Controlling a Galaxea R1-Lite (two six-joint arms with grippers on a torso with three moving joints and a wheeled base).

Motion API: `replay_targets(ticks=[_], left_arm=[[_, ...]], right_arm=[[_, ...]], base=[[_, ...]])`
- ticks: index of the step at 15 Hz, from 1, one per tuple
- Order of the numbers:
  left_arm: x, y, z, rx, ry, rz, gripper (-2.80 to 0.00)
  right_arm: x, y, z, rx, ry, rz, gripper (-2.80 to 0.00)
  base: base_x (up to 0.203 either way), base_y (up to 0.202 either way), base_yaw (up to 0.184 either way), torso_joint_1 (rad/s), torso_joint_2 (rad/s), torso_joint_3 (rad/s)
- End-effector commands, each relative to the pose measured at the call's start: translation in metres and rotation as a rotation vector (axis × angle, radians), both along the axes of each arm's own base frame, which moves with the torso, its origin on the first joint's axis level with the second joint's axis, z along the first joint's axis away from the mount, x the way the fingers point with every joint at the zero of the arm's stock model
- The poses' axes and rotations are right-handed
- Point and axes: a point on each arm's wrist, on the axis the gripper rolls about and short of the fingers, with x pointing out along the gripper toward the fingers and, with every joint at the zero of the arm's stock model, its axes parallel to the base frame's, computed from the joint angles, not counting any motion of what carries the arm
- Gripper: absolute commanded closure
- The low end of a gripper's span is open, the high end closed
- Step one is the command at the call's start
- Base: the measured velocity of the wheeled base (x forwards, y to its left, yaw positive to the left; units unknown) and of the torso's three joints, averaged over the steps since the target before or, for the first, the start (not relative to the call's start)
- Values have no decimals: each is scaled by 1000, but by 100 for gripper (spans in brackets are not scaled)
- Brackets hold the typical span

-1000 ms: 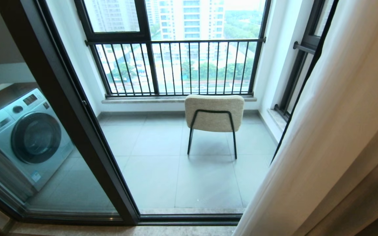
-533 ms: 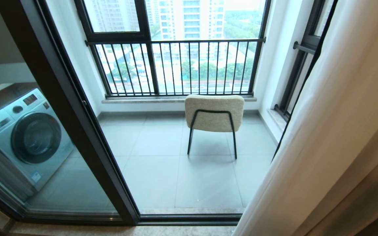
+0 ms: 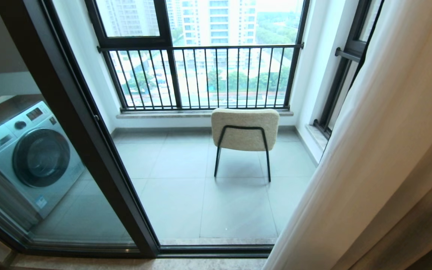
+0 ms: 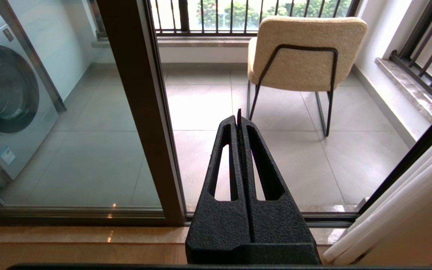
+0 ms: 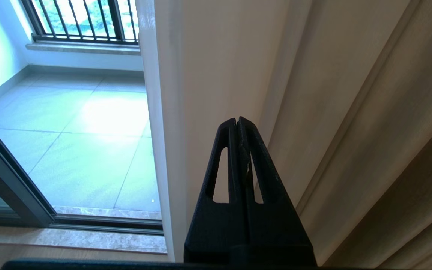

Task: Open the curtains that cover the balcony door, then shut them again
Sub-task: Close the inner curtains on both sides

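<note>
The curtains (image 3: 373, 150) hang gathered to the right of the balcony door (image 3: 77, 123), leaving the opening bare. The right pincer (image 5: 237, 120) points at the curtain fabric, its jaws pressed together, holding nothing. The left pincer (image 4: 238, 119) is likewise pinched together and empty, aimed through the doorway toward the chair (image 4: 306, 52), beside the door frame.

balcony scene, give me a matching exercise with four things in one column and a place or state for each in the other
Things:
1. chair
2. washing machine
3. sheer white curtain
4. left gripper

Places or states:
A. gathered at the right side of the doorway
B. behind the glass panel on the left
C. fingers shut, holding nothing
D. on the balcony tiles, its back toward the room

Pairs: 1-D, 2-B, 3-A, 4-C
</note>
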Motion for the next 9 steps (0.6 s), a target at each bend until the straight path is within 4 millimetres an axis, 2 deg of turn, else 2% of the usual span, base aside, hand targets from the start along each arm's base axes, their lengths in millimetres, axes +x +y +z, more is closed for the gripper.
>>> replay_targets(ticks=[1, 9], left_arm=[[0, 0, 0, -1, 0, 0, 0], [0, 0, 0, -1, 0, 0, 0]], right_arm=[[0, 0, 0, -8, -4, -2, 0], [-2, 0, 8, -6, -62, 3, 0]], base=[[0, 0, 0, 0, 0, 0], [0, 0, 0, 0, 0, 0]])
